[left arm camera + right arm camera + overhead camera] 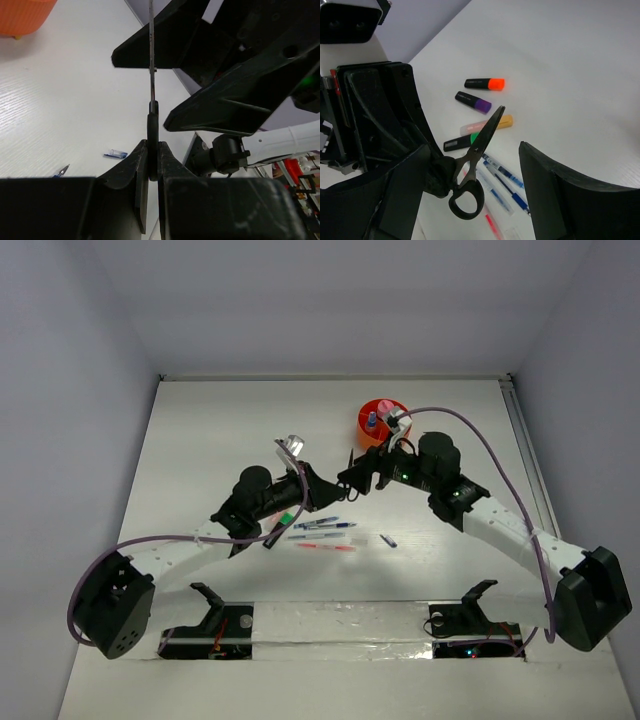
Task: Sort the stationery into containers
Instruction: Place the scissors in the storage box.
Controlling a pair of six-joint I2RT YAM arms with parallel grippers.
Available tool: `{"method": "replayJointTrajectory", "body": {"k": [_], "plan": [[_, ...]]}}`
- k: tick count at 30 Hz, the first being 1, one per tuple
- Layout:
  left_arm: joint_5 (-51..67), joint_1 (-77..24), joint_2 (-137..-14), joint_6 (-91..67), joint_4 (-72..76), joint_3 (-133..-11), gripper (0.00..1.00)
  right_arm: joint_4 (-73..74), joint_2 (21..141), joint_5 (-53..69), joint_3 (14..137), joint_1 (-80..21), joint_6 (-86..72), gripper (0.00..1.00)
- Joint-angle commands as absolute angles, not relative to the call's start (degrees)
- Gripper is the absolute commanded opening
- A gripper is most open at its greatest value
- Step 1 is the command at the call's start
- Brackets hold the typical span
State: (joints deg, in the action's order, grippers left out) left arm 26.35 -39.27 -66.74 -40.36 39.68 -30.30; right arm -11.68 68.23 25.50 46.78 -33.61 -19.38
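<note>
**A handover in the making**

Top view first: the two arms meet above the middle of the white table (200, 440). The left gripper (328, 492) and right gripper (350, 474) are nose to nose, on the near side of the round orange plastic tub (383, 420). A small blue-capped bottle (371, 420) stands inside the tub. Thin blue pens (322, 525) and a thin red pen (325, 546) lie on the table below. From up here I can't pick out what sits between the black fingers.

The left wrist view settles it. The left gripper is clamped hard on the handle of the black-handled steel scissors (152, 107), seen edge-on, blade pointing straight up between the other arm's fingers. Whether the blade touches them, I can't tell.

The right wrist view shows what that one hides. The right gripper is spread wide and holds nothing, one jaw on either side of the scissors. The blades are closed and tilted. One finger loop hangs free while the other is pinched. Under them lie stubby black highlighters with an orange end (485, 83), a purple end (473, 102) and a green end (465, 141).

The scissors look stiff and fairly light. The bare blade is thin and probably slippery, so I'd take hold across the flat faces near the pivot or on the free plastic loop.
</note>
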Motion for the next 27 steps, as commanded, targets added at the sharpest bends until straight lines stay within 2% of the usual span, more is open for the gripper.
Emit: {"method": "replayJointTrajectory", "body": {"k": [1, 4, 5, 7, 9, 13, 16, 17, 18, 20, 21, 23, 24, 27], "plan": [[29.1, -39.3, -66.6, -42.1, 47.3, -29.5, 0.0, -20.0, 68.7, 29.4, 45.1, -33.0, -22.6, 0.74], [30.3, -39.3, -68.1, -42.9, 49.0, -30.5, 0.0, -21.6, 68.5, 29.3, 44.1, -33.0, -24.0, 0.64], [30.5, -39.3, -68.3, -42.9, 49.1, -30.7, 0.0, -21.7, 68.3, 29.3, 44.1, -33.0, -24.5, 0.55], [30.1, -39.3, -68.1, -43.1, 49.1, -31.0, 0.0, -22.4, 67.6, 28.7, 43.5, -33.0, -25.0, 0.51], [30.1, -39.3, -68.5, -43.4, 49.7, -31.7, 0.0, -23.6, 67.1, 27.9, 42.7, -33.0, -25.5, 0.4], [31.3, -39.3, -70.4, -43.6, 49.9, -33.3, 0.0, -25.0, 66.1, 27.2, 42.3, -32.4, -26.0, 0.31], [31.1, -39.3, -70.8, -43.8, 49.6, -33.4, 0.0, -24.5, 65.6, 27.2, 42.6, -32.4, -26.3, 0.17], [30.9, -39.3, -70.7, -43.8, 49.6, -33.2, 0.0, -24.3, 65.3, 27.2, 42.6, -32.4, -26.4, 0.06], [30.2, -39.3, -70.1, -43.9, 49.5, -32.8, 0.04, -24.2, 64.9, 27.1, 42.5, -32.4, -26.4, 0.01], [29.4, -39.3, -69.5, -43.7, 48.7, -32.4, 0.14, -24.3, 64.3, 27.0, 42.1, -32.4, -26.5, 0.0], [28.6, -39.3, -68.9, -43.1, 48.3, -32.3, 0.28, -24.3, 63.8, 26.0, 41.9, -32.4, -26.5, 0.0], [27.6, -39.3, -68.4, -42.2, 46.8, -32.5, 0.4, -23.0, 63.6, 24.9, 42.2, -32.4, -25.6, 0.0], [26.9, -39.3, -68.1, -41.8, 46.0, -33.2, 0.49, -22.6, 63.5, 23.6, 42.4, -32.4, -25.4, 0.0], [25.1, -39.3, -66.5, -39.4, 41.9, -34.5, 0.6, -21.3, 63.4, 21.8, 43.9, -32.4, -24.8, 0.0]]}}
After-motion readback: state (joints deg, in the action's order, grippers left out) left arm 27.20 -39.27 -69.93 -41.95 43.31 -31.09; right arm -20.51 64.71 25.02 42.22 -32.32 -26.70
